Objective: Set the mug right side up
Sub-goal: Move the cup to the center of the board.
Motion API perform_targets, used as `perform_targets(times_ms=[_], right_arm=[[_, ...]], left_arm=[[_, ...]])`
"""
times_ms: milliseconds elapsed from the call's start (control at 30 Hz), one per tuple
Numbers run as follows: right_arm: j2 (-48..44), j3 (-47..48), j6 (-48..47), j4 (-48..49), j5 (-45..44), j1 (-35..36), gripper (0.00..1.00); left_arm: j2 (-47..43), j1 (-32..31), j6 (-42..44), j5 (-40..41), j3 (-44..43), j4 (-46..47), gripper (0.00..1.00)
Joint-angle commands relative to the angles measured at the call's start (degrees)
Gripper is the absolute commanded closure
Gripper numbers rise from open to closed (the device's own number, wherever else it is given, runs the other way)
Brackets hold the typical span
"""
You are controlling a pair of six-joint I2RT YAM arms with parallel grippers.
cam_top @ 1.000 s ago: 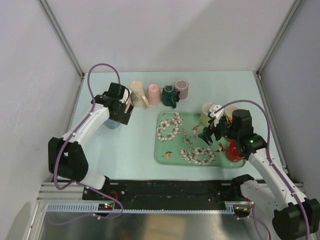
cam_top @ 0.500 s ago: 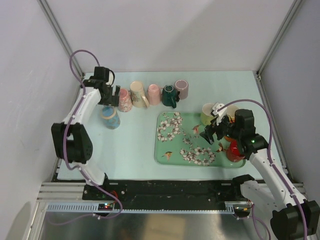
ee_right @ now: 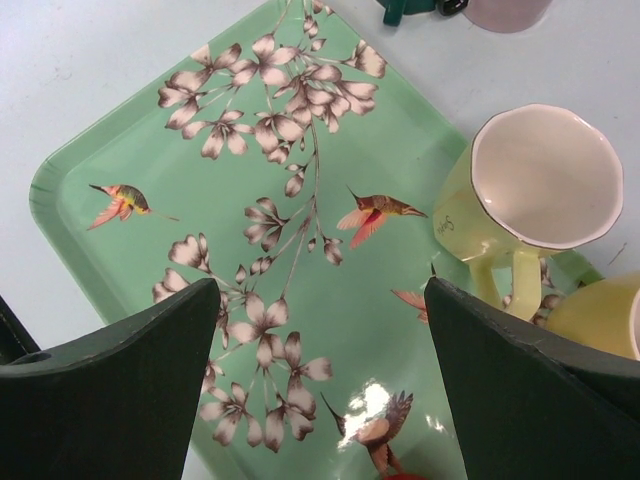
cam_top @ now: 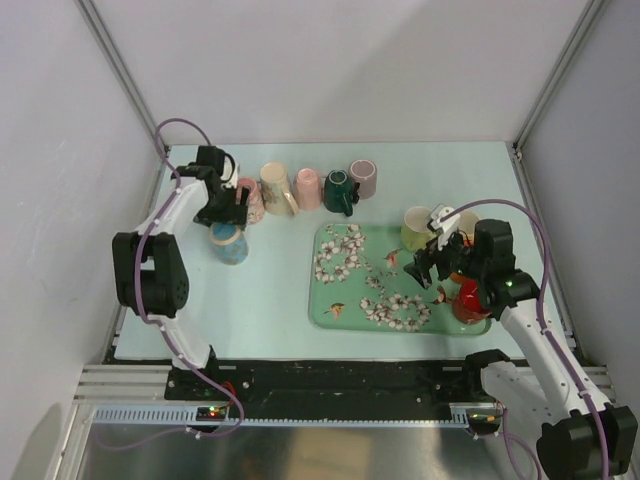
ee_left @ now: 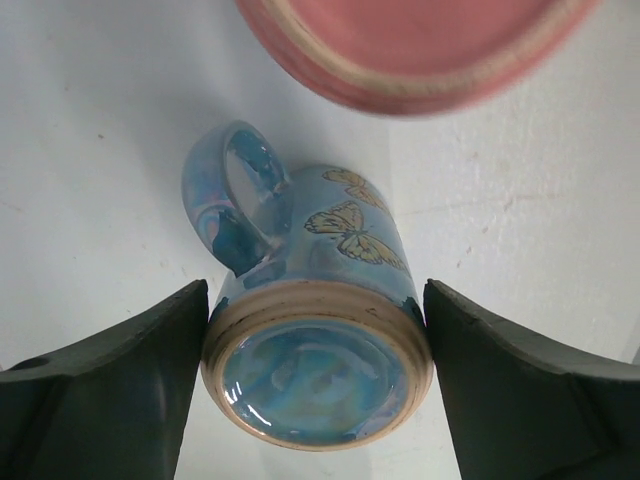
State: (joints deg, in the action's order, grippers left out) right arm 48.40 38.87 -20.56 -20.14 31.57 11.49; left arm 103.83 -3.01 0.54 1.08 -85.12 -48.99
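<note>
A blue mug with butterflies (cam_top: 228, 244) stands upside down on the table at the left, its glazed base (ee_left: 315, 372) facing up and its handle (ee_left: 232, 195) pointing away. My left gripper (cam_top: 226, 212) grips it by the base. In the left wrist view the left gripper (ee_left: 315, 375) grips the mug, with one finger (ee_left: 120, 390) on each side of the mug's base and against it. My right gripper (cam_top: 426, 268) is open and empty over the flowered green tray (cam_top: 345, 285); it also shows in the right wrist view (ee_right: 320, 380).
A row of mugs lies along the back: pink floral (cam_top: 250, 200), cream (cam_top: 277, 187), pink (cam_top: 308, 188), dark green (cam_top: 340, 190), mauve (cam_top: 363, 178). On the tray's right side stand a pale yellow mug (ee_right: 530, 185), another yellow mug (cam_top: 462, 225) and a red one (cam_top: 468, 300).
My left gripper left the blue mug, swung to the back left, and has now come back to grip the mug. The right arm has barely shifted.
</note>
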Motion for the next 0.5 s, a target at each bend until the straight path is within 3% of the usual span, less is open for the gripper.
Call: perform_targets(times_ms=[0,267,467], right_arm=[[-0.1,-0.3,0.0,0.0,1.2,0.7,0.11],[2.6,-0.2,-2.8,1.7,0.3,5.8,0.11],[5.0,-0.2,-5.0,2.2,-0.2,10.4,0.1]], left_arm=[[-5.6,-3.6,3.3,-6.1,5.6,-2.7,0.17],[-15.0,-16.3,15.5,-10.3,18.4,-2.8,0.2],[-23.5,-24.4,21.4,-13.5,23.1,-2.3,0.11]])
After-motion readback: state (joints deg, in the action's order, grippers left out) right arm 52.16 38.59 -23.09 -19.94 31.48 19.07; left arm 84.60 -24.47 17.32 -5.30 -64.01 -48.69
